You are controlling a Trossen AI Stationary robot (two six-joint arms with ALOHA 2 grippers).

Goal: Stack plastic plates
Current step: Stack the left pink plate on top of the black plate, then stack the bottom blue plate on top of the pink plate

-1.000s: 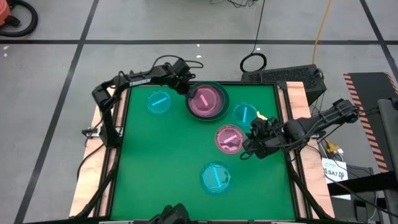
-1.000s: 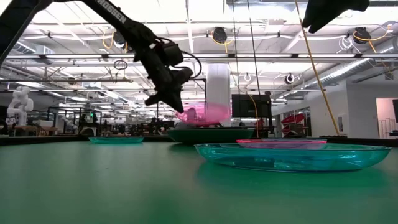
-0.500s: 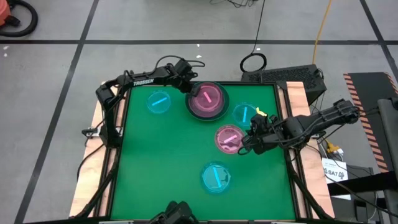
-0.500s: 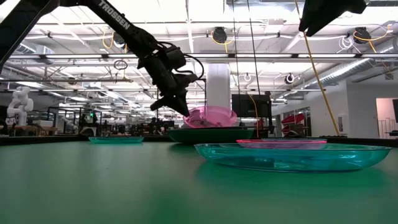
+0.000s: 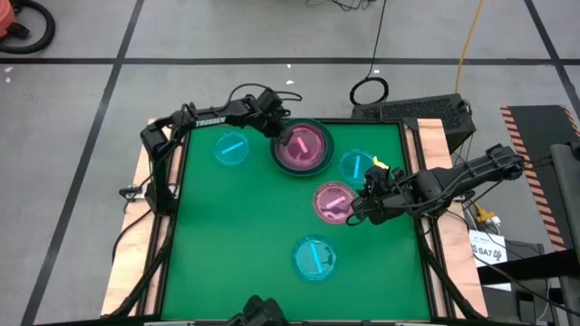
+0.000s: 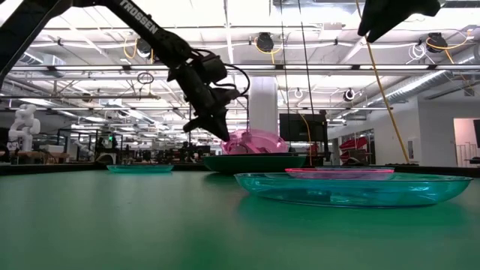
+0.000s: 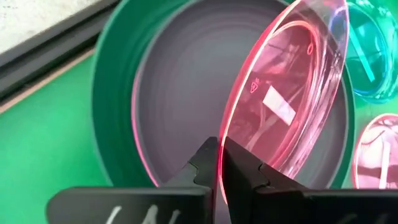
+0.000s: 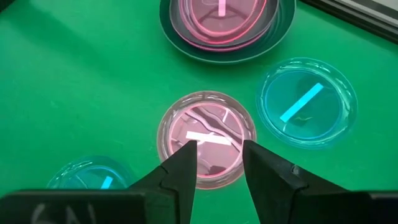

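Note:
My left gripper (image 5: 279,134) is at the table's far edge, shut on a translucent pink plate (image 7: 292,93) that tilts over a dark green-grey plate (image 5: 275,156). A pink-rimmed plate lies inside that green one (image 7: 112,93). In the low view the pink plate (image 6: 255,141) sits low in the green plate (image 6: 255,162). My right gripper (image 5: 355,206) is open and hovers above the right edge of a second translucent pink plate (image 8: 208,124), which lies flat on the green mat (image 5: 331,201). Its fingers touch nothing. My left gripper pinches the translucent pink plate by its rim (image 7: 225,146), at the edge nearest the table's far left, one finger on each face. The fingers slant down from the far left. The held edge is raised and the opposite edge dips into the green plate.
Three translucent cyan plates lie on the mat: far left (image 5: 231,147), right of the stack (image 5: 357,165) and near the front (image 5: 315,258). The front one fills the low view's foreground (image 6: 352,187). A raised frame borders the table (image 5: 412,145).
My left gripper has moved down and a little toward the table's right, still shut on the pink plate. The plate has tipped from a steep tilt to a flatter one and sunk into the green plate. My right gripper has edged slightly left toward the second pink plate.

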